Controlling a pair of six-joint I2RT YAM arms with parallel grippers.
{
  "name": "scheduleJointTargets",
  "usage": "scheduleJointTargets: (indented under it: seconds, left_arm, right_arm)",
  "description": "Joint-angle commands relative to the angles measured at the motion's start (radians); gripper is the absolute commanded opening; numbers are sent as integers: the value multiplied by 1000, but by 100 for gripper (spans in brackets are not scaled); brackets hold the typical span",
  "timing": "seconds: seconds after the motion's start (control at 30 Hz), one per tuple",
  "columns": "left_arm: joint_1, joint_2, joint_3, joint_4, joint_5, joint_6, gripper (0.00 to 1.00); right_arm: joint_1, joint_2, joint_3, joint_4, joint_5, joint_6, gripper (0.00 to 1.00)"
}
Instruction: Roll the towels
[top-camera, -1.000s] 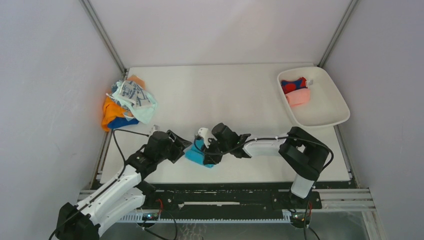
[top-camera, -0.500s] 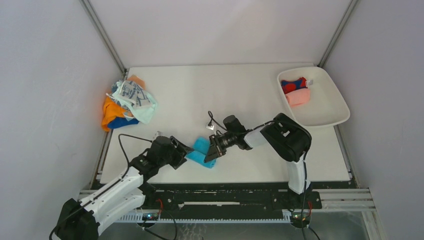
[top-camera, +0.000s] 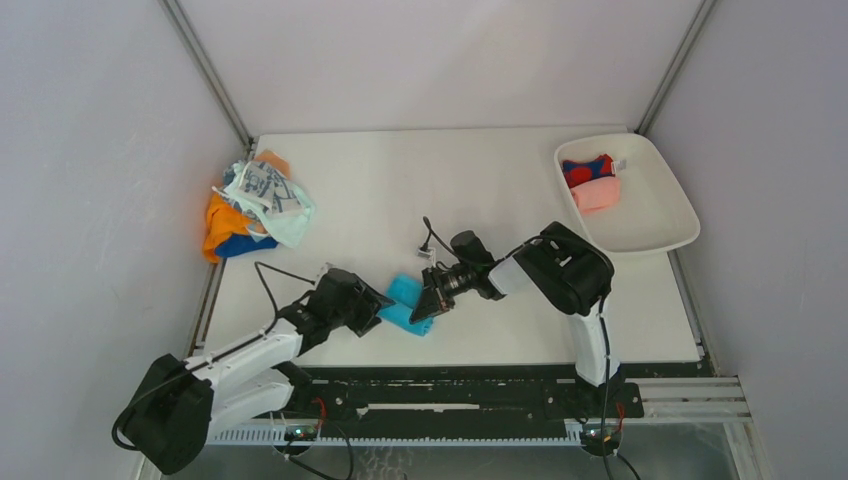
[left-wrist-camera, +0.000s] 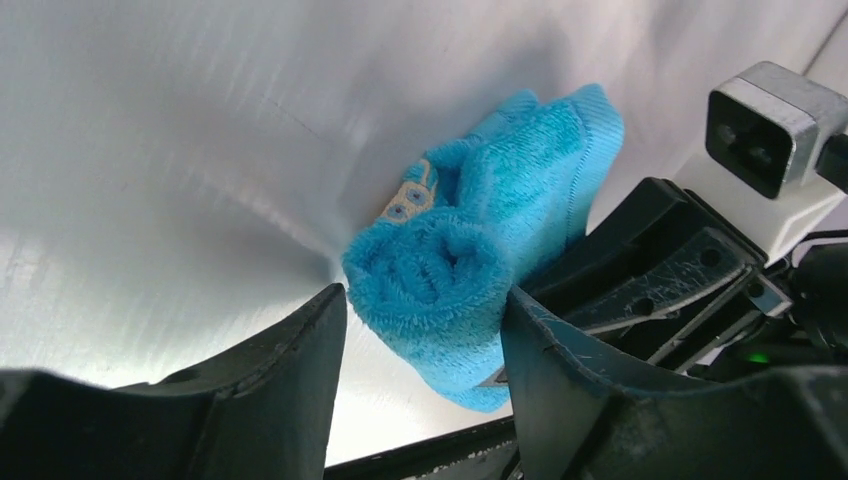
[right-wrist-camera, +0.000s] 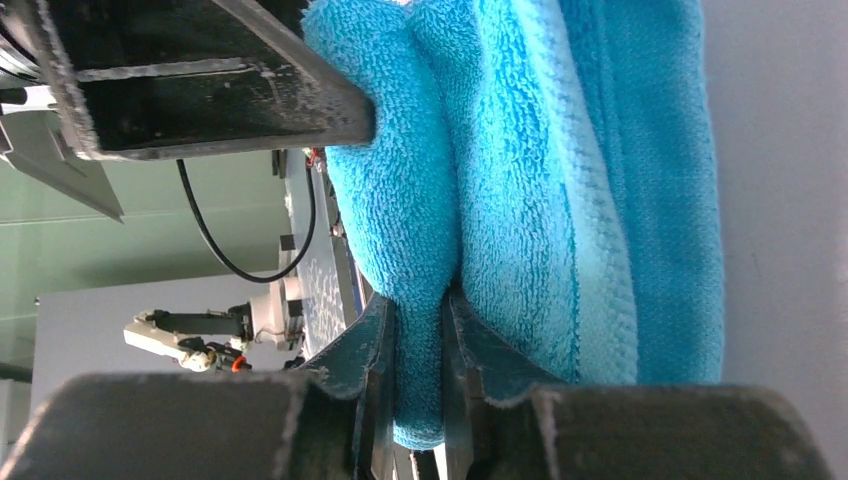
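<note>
- Presently, right gripper (top-camera: 424, 305) clamps a fold of the bright blue towel (top-camera: 403, 298), near side, centre.
- To its left, left gripper (top-camera: 371, 304) — jaws apart, straddling the towel's rolled end.

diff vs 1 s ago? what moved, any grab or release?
The right arm swung its elbow up and inward, while the right gripper stayed pinched on the bright blue terry towel. The left gripper edged right, its open jaws now straddling the towel's rolled end. Nothing was newly grabbed or released. The loose towel pile and white plastic tray are unchanged.
</note>
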Motion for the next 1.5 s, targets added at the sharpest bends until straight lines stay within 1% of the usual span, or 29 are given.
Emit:
scheduleJointTargets:
  seconds: [0.0,0.07,0.17,0.23,0.37,0.47,0.6,0.67,0.7,0.73,0.83,0.9,0.97,1.1,1.2,1.33,1.43,1.47]
  left_arm:
    - [-10,61,28,58,-21,4,58]
    - [-13,82,39,61,-16,12,53]
    - [-20,95,64,29,-20,28,48]
    - [-22,91,83,-14,-28,42,47]
    - [-23,75,110,-100,-47,67,44]
    - [-23,65,128,-148,-56,84,43]
    - [-23,70,151,-192,-58,102,42]
    - [-23,79,161,-202,-56,107,42]
    - [-23,85,163,-206,-53,112,42]
    - [-23,90,167,-207,-49,112,42]
    - [-24,106,174,-205,-38,117,42]
    - [-23,117,179,-205,-32,120,42]
    - [-23,124,183,-206,-25,123,42]
    - [-23,134,188,-207,-22,126,42]
    - [-23,142,189,-205,-18,128,42]
    - [-23,145,191,-205,-16,130,42]
    - [-23,143,191,-205,-16,129,42]
    - [-24,143,192,-205,-19,129,43]
  right_arm:
    - [-15,49,-51,-43,68,3,3]
    - [-16,25,-56,-57,75,-25,7]
    - [-11,-54,-66,-99,108,-101,18]
    - [-2,-119,-67,-153,145,-162,24]
    - [45,-265,-67,-277,266,-291,39]
    - [100,-375,-64,-362,411,-385,49]
    - [201,-486,-54,-455,652,-506,59]
    - [265,-525,-50,-479,787,-561,63]
    - [300,-543,-48,-487,851,-598,67]
    - [334,-550,-44,-493,947,-629,69]
    - [439,-548,-35,-491,1133,-710,71]
    - [497,-532,-28,-481,1223,-754,72]
    - [559,-505,-18,-473,1300,-796,71]
    - [636,-434,10,-460,1428,-866,71]
    - [672,-364,35,-459,1480,-914,69]
    - [696,-293,60,-466,1519,-938,67]
    - [697,-263,60,-475,1523,-937,61]
    - [697,-259,61,-480,1518,-936,57]
